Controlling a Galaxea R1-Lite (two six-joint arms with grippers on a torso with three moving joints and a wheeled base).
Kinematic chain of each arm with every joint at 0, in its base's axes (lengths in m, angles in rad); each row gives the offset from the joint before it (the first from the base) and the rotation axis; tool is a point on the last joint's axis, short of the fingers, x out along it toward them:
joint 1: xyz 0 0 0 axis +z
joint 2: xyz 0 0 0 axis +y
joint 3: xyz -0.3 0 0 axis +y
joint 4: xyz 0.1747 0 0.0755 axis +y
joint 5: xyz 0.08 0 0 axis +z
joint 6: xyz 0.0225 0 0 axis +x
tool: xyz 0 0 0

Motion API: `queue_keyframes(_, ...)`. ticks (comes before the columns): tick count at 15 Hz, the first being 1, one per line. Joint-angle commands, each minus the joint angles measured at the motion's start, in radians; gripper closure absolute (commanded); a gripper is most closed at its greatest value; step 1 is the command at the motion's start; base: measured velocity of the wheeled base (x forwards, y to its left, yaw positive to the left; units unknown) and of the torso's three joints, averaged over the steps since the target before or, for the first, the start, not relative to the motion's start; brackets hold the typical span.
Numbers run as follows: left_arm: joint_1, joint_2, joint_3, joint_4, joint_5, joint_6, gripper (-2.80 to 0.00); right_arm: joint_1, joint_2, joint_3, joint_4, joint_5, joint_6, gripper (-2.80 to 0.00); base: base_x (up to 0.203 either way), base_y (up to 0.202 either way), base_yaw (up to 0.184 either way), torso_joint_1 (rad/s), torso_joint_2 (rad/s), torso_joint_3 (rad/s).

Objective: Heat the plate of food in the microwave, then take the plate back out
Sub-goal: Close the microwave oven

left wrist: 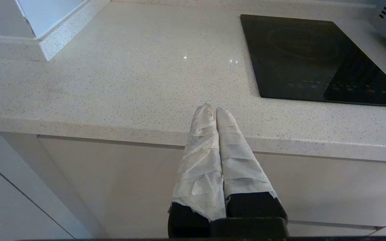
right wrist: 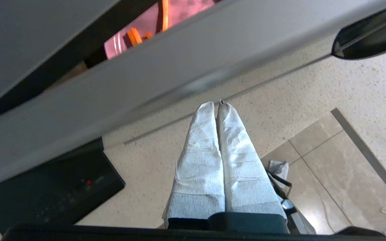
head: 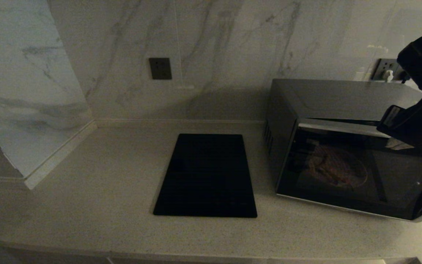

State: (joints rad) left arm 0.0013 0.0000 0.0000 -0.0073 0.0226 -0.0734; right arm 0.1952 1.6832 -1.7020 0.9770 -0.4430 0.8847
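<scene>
The dark grey microwave (head: pixel 343 97) stands at the right of the counter, its black glass door (head: pixel 346 176) tipped a little away from the body along its top edge. Through the glass the plate of food (head: pixel 337 168) shows dimly inside. In the right wrist view the lilac plate (right wrist: pixel 139 33) with orange sticks shows through the gap above the door's grey top edge (right wrist: pixel 179 77). My right gripper (right wrist: pixel 217 105) is shut and empty, just outside that edge at the door's upper right. My left gripper (left wrist: pixel 212 107) is shut and empty by the counter's front edge.
A flat black cooktop slab (head: pixel 206 176) is set in the speckled counter (head: pixel 104 190) left of the microwave. Marble walls close off the back and the left corner. A wall socket (head: pixel 388 69) with a plug sits behind the microwave.
</scene>
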Motion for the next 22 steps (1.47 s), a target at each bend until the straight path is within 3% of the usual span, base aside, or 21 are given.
queue_keyframes(1, 0.000, 0.001, 0.000, 0.000, 0.000, 0.000, 0.00, -0.003, -0.005, 0.003, 0.001, -0.003, 0.005, 0.00, 0.000, 0.000, 0.000, 0.000, 0.00, 0.000)
queue_keyframes(10, 0.000, 0.002, 0.000, 0.000, 0.000, 0.000, 0.00, -0.005, -0.015, 0.106, -0.211, -0.003, -0.040, 0.00, 0.000, 0.000, 0.000, 0.000, 0.00, 0.000)
queue_keyframes(16, 0.000, 0.000, 0.000, 0.000, 0.000, 0.000, 0.00, -0.021, -0.023, 0.125, -0.234, -0.002, -0.047, 0.00, 0.000, 0.000, 0.000, 0.000, 0.00, 0.000)
queue_keyframes(22, 0.000, 0.000, 0.000, 0.000, 0.000, 0.000, 0.00, -0.029, -0.036, 0.222, -0.409, -0.003, -0.087, 0.00, 0.000, 0.000, 0.000, 0.000, 0.00, 0.000)
